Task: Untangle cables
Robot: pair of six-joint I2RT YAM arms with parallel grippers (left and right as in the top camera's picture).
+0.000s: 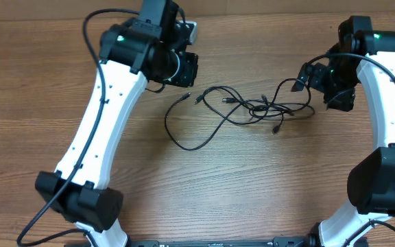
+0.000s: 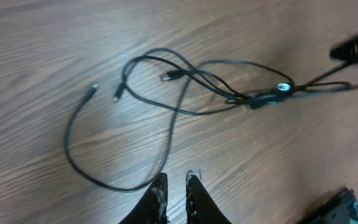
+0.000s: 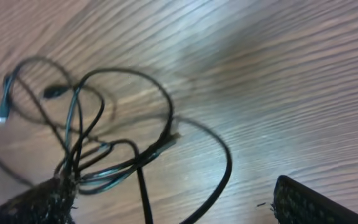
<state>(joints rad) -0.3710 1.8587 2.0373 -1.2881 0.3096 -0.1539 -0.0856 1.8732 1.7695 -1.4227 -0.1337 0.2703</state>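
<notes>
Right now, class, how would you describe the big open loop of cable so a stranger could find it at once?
Start at the brown wooden table, then find the tangle of thin black cables at its middle. The loop is the wide curve sweeping out below the tangle's left end; unlike the knotted cluster, it lies alone.

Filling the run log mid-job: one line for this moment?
task: untangle cables | cables: tangled on table | left end effector: nearly shut, empty | right end effector: open over tangle
</notes>
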